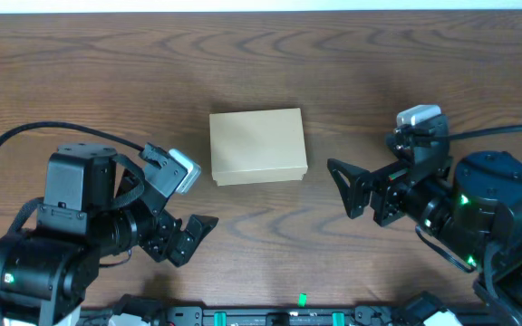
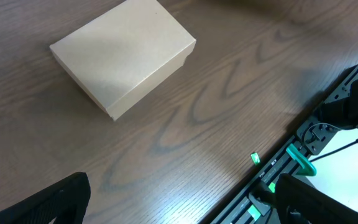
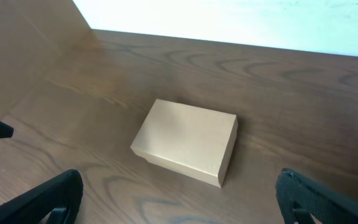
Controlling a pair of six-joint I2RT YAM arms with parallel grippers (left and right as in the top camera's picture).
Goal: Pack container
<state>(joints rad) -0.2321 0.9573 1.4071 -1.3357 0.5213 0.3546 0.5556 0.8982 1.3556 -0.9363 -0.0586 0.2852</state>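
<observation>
Cardboard box [image 1: 257, 145] lies lid-up on the table [image 1: 80, 72]. Left gripper [image 1: 191, 240] and right gripper [image 1: 341, 190] flank the box, both spread and empty. We judge it light and crushable, so pinch the lid's edge.

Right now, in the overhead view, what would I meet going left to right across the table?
Left arm → left fingers, spread open → closed cardboard box → right fingers, spread open → right arm.

Container [image 1: 258, 145] on table [image 1: 107, 72] — left gripper [image 1: 196, 235] near-left, right gripper [image 1: 341, 190] right
</observation>
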